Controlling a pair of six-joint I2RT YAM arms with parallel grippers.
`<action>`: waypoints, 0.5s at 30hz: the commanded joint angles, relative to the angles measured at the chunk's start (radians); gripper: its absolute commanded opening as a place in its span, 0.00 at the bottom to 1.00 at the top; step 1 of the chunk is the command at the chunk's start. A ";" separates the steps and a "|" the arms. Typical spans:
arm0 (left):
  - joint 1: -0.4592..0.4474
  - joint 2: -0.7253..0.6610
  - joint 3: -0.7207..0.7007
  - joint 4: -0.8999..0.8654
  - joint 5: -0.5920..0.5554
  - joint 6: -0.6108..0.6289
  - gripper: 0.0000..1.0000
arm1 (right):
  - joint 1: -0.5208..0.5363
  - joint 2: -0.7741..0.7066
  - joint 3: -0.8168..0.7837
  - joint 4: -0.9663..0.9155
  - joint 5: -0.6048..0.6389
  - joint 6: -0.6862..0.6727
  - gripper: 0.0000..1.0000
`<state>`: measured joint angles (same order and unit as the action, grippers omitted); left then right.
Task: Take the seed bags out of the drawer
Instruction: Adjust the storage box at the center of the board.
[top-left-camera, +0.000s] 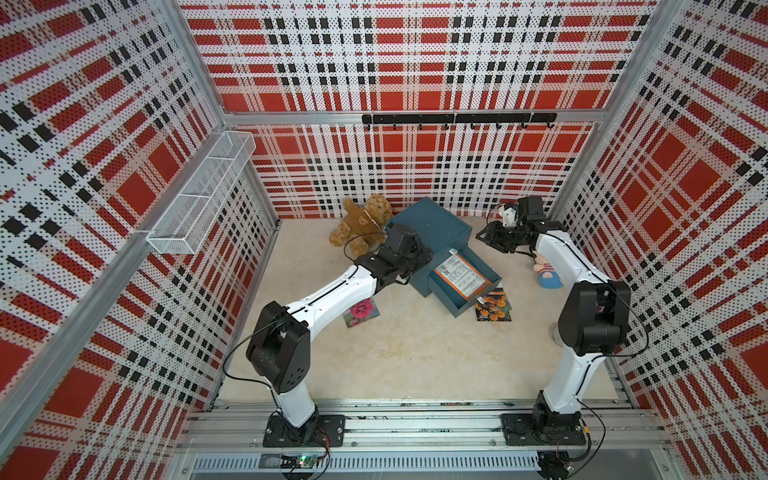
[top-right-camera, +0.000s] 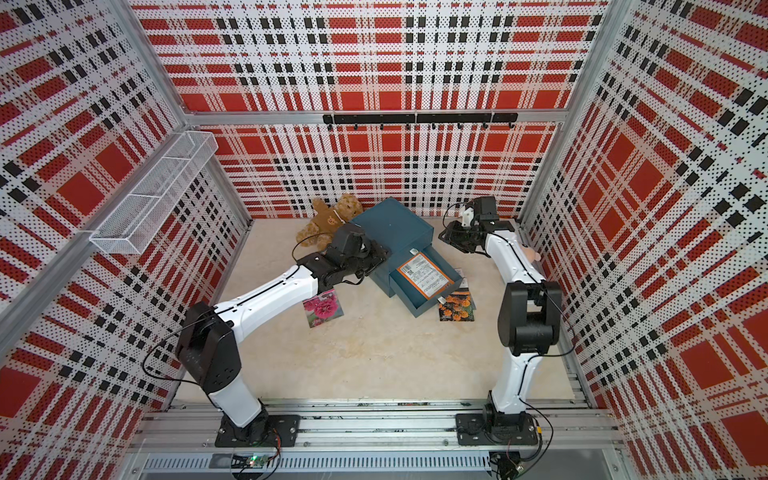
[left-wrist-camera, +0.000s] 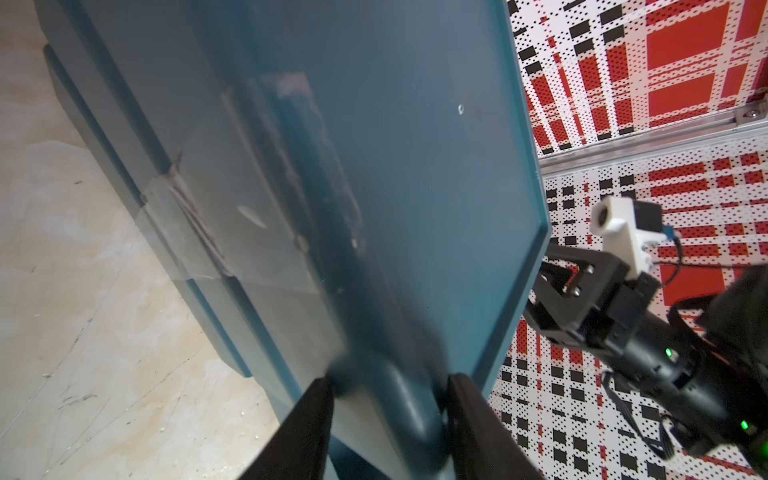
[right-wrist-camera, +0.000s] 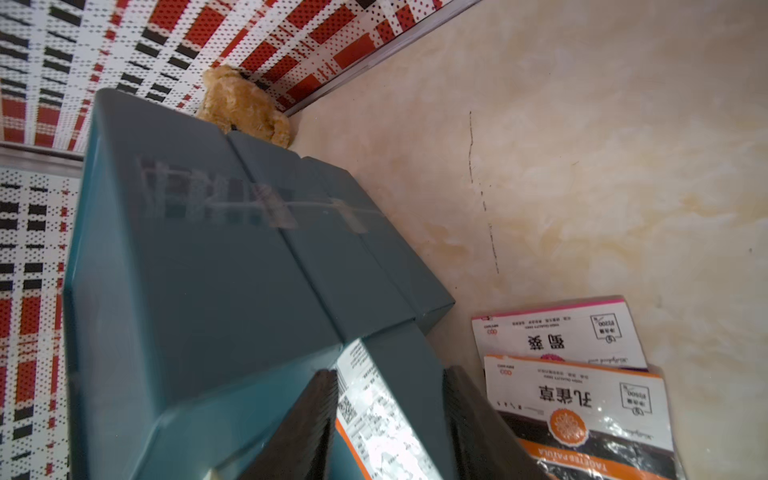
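Observation:
The blue cabinet (top-left-camera: 428, 224) stands at the back with its drawer (top-left-camera: 442, 297) pulled out. One of the seed bags (top-left-camera: 461, 276), orange-bordered with a white label, lies flat inside the drawer. An orange-flower bag (top-left-camera: 492, 309) lies on the floor beside the drawer front, over a pink-edged one (right-wrist-camera: 557, 332). A pink-flower bag (top-left-camera: 361, 311) lies partly under my left arm. My left gripper (left-wrist-camera: 388, 382) is part open at the cabinet's left edge. My right gripper (right-wrist-camera: 388, 378) hangs open and empty to the right of the cabinet, above the drawer.
A brown teddy bear (top-left-camera: 361, 226) lies behind the cabinet on its left. A small doll (top-left-camera: 546, 270) lies under my right arm by the right wall. A white wire basket (top-left-camera: 199, 195) hangs on the left wall, a black hook rail (top-left-camera: 457, 118) on the back wall.

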<state>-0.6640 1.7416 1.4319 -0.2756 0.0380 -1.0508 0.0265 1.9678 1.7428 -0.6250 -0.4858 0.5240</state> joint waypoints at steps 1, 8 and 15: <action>-0.020 0.068 -0.027 -0.106 0.057 0.022 0.48 | -0.005 0.128 0.177 -0.024 -0.049 0.070 0.47; -0.008 0.075 -0.026 -0.107 0.060 0.028 0.48 | 0.018 0.264 0.313 -0.087 -0.096 0.061 0.46; 0.023 0.073 -0.012 -0.107 0.059 0.036 0.48 | 0.046 0.224 0.178 -0.067 -0.103 0.037 0.46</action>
<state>-0.6506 1.7512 1.4387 -0.2672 0.0696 -1.0466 0.0525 2.2208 1.9812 -0.6739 -0.5648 0.5713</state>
